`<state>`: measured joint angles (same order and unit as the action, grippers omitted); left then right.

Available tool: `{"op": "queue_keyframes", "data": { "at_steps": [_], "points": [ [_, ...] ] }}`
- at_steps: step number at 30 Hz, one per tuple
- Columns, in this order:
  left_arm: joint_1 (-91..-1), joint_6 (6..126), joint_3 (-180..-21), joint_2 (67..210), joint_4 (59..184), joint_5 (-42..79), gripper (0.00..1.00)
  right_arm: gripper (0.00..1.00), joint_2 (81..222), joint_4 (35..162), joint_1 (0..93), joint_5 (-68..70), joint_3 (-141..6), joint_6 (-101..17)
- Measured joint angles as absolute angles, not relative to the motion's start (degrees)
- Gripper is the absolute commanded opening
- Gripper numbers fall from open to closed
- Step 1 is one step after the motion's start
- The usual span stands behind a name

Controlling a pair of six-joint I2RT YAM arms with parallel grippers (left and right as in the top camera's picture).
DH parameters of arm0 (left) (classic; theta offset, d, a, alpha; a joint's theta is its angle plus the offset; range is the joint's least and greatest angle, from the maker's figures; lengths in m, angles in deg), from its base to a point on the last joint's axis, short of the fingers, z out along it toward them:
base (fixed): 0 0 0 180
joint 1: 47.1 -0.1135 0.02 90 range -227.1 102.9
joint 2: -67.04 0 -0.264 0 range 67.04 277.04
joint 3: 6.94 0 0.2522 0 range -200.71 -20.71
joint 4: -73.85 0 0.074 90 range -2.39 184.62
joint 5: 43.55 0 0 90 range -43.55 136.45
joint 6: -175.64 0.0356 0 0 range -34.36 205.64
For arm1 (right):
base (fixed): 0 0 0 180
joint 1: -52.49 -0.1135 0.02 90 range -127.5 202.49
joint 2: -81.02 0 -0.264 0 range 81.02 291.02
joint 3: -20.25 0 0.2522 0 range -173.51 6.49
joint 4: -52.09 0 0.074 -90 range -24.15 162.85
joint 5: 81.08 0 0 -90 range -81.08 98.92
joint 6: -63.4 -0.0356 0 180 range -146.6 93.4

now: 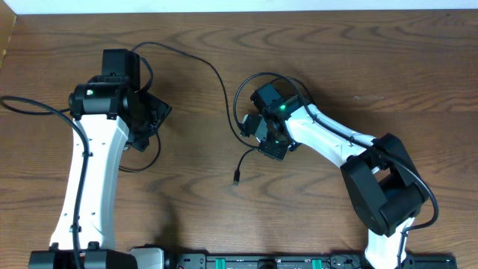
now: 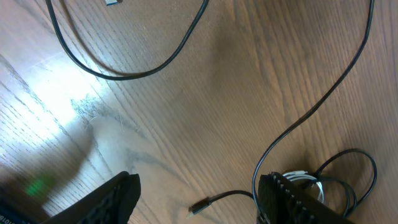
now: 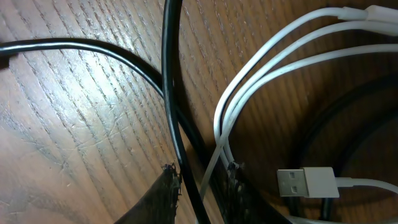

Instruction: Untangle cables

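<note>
The cables lie tangled at mid-table. A long black cable (image 1: 216,78) runs from the left arm to a loop under my right gripper (image 1: 263,138). A loose black plug end (image 1: 236,178) lies just in front of it. In the right wrist view the right gripper (image 3: 200,177) has its fingers drawn close on a black cable (image 3: 171,93) and a strand of the white cable (image 3: 261,81). The white USB plug (image 3: 308,182) lies beside them. My left gripper (image 1: 153,119) (image 2: 199,180) stands open over bare wood, with the black plug (image 2: 200,207) away from its fingers, untouched.
A second black cable (image 2: 124,74) curves across the top of the left wrist view. The white coil (image 2: 303,179) shows behind the left gripper's right finger. The right arm's body (image 1: 381,179) fills the table's right front. A black rail (image 1: 254,261) runs along the front edge.
</note>
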<state>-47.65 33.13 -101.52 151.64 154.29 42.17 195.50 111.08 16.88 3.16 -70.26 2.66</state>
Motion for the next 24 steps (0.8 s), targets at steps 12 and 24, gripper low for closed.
{"op": "queue_keyframes", "data": {
  "at_steps": [12, 24],
  "points": [
    [-47.7, 33.1, -101.5, 151.6, 154.3, 42.2, 0.66, 0.01, 195.8, 110.4, 16.7, 3.2, -70.3, 2.7],
    [-47.7, 33.1, -101.5, 151.6, 154.3, 42.3, 0.66, 0.01, 196.2, 125.3, 16.6, 8.2, -88.4, 1.1]
  ]
}}
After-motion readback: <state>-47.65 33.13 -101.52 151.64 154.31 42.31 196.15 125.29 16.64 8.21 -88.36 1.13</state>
